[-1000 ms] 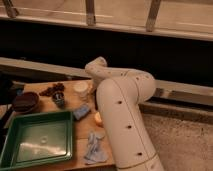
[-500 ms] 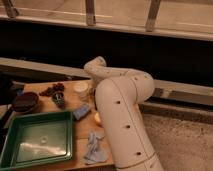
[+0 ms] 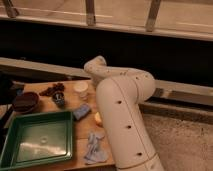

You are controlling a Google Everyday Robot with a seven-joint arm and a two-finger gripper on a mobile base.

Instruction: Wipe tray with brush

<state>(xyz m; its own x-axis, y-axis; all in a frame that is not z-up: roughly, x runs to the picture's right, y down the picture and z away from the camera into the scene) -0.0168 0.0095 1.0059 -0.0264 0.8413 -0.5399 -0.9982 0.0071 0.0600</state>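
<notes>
Pincer: clenched. It does not show in the camera view. The white arm (image 3: 122,120), rising from the lower right and folding back at an elbow, covers the right part of the table (image 3: 82,132), so what the pincer grips, if anything, cannot be told.

Just beside the arm's left flank sits a small pale lump (image 3: 98,118), lit orange. Next to it lies a blue sponge (image 3: 81,111), just off the far-right corner of the tray (image 3: 37,116). The tray lies flat on the table's front left. A pale blue cloth (image 3: 95,149) lies crumpled between tray and arm.

Farther back stand a white cup (image 3: 80,89), a small dark pot (image 3: 59,100) and a brown bowl (image 3: 26,101).

Brush: not clearly identifiable — a thin dark streak (image 3: 6,116) crosses the tray's far-left corner, too faint to name.
</notes>
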